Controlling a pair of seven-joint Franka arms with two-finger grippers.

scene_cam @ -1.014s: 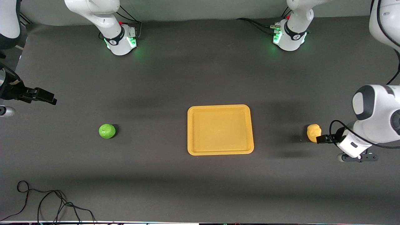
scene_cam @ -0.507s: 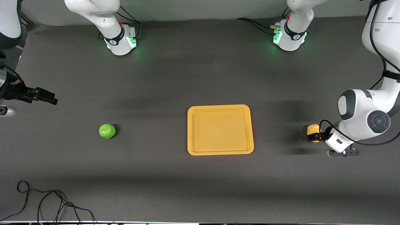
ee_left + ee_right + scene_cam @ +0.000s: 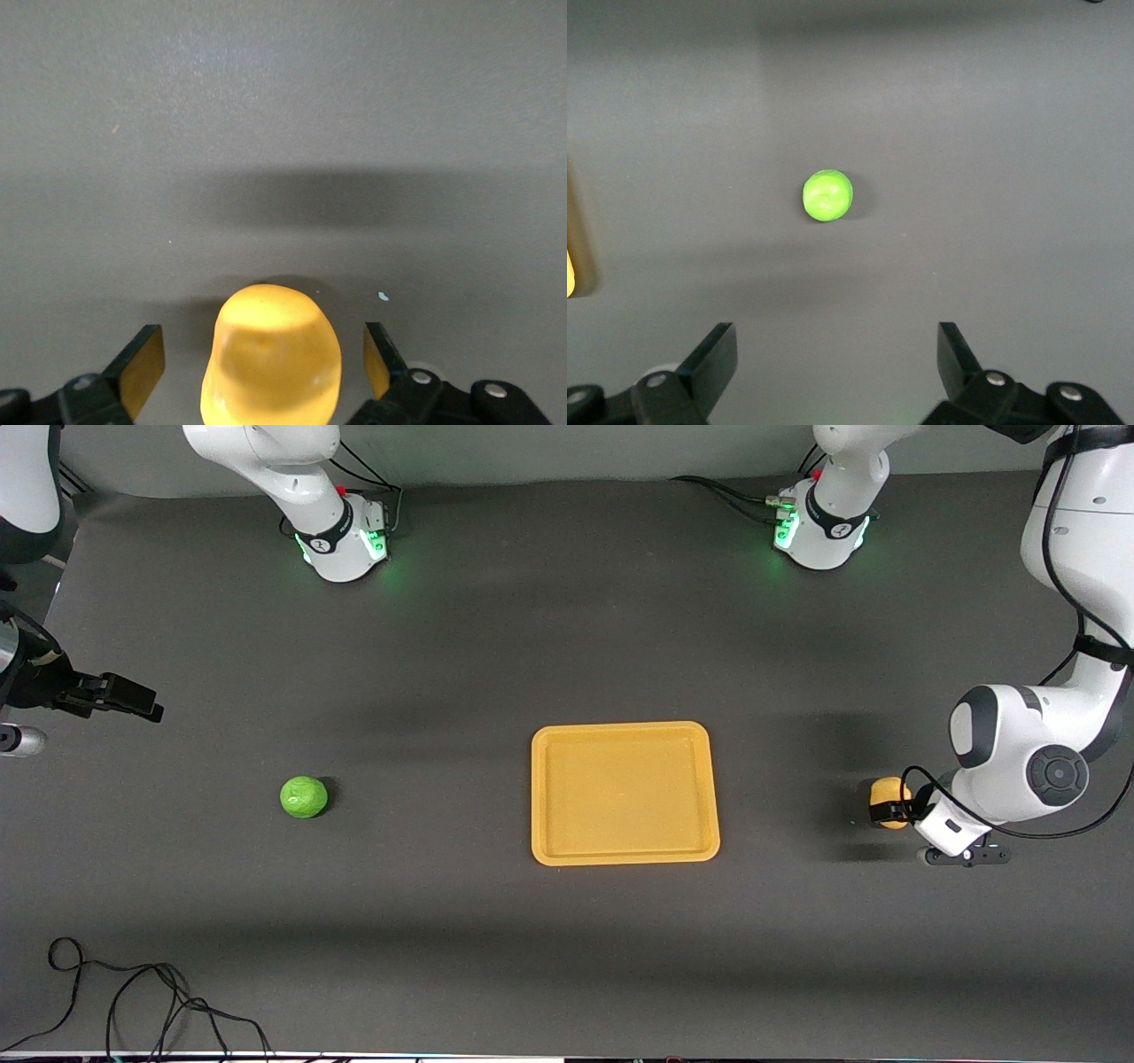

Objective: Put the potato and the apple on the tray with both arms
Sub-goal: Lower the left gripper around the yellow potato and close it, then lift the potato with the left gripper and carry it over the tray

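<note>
Left gripper (image 3: pixel 888 812) is down at the table surface at the left arm's end, at the tray's 3 o'clock in the front view. Its fingers (image 3: pixel 142 367) are spread apart, one on each side of the potato (image 3: pixel 271 356); in the left wrist view a visible gap remains between each pad and the potato skin, so no contact is shown. The potato (image 3: pixel 887 791) rests on the dark table (image 3: pixel 496 646), well apart from the tray (image 3: pixel 625 793).

Right gripper (image 3: pixel 113 693) hangs in the air over the right arm's end of the table, at roughly 10 o'clock from the apple (image 3: pixel 304 796) in the front view. Its fingers (image 3: pixel 713 363) are parted wide, with nothing between them. The right wrist view shows the apple (image 3: pixel 827 195) alone on the table surface, clear of the fingers.

The apple lies at the tray's 9 o'clock in the front view, well apart from it. The tray sits flat near the middle of the table, between the apple and the potato, with nothing on it. A loose black cable (image 3: pixel 133 1001) lies at the table edge nearest the front camera, toward the right arm's end.
</note>
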